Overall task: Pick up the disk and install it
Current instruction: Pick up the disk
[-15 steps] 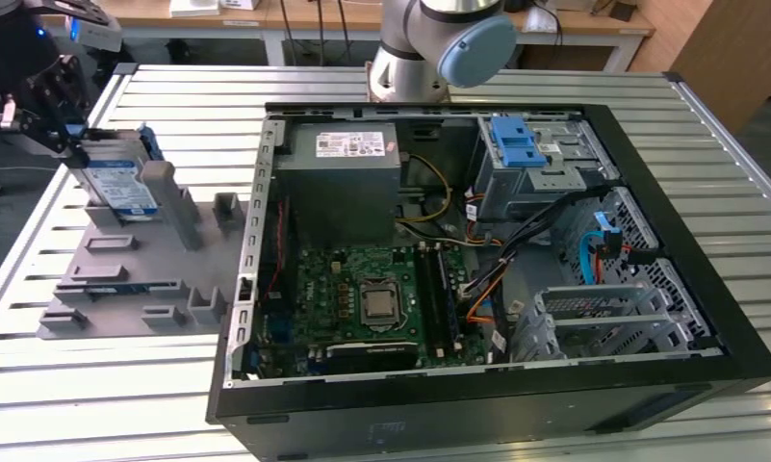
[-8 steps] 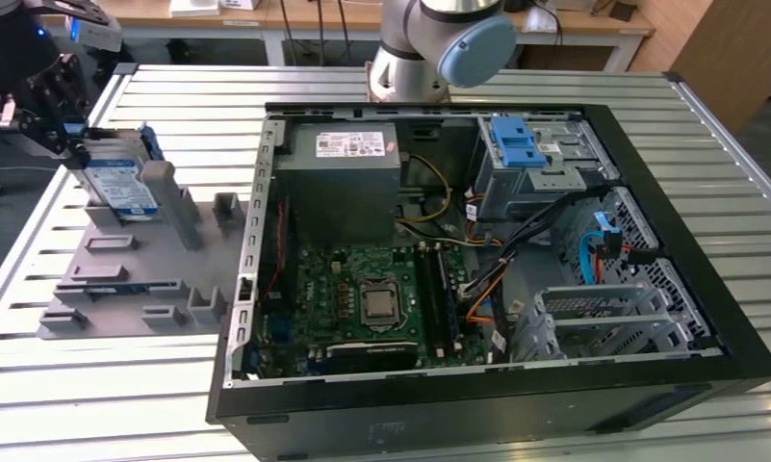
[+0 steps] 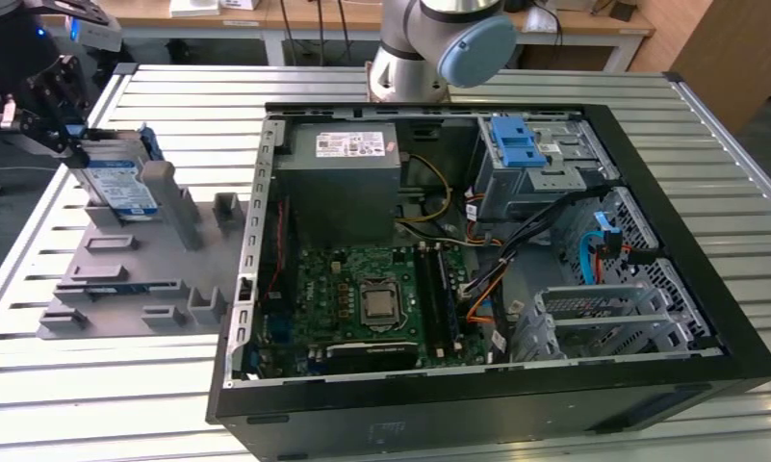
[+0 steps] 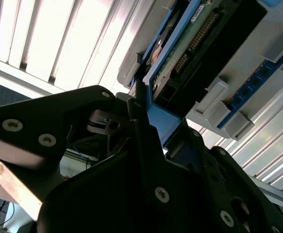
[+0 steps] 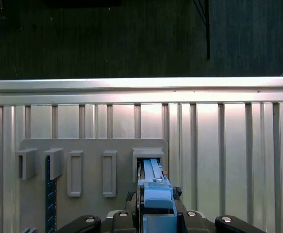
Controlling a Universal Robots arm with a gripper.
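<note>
1. Grip is thin: the gripper (image 5: 157, 193) has its jaws narrow, clamped on the blue bracket edge of the disk (image 3: 118, 185), so it could slip or twist.
2. The disk stands upright in the grey rack (image 3: 128, 279); a tilted pull may jam it there.
3. Farther off, loose cables (image 3: 578, 226) inside the open computer case (image 3: 693, 371) could snag it.

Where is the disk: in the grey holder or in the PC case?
In the grey holder: the disk stands on edge in a slot, outside the case, claw at its top.
</note>
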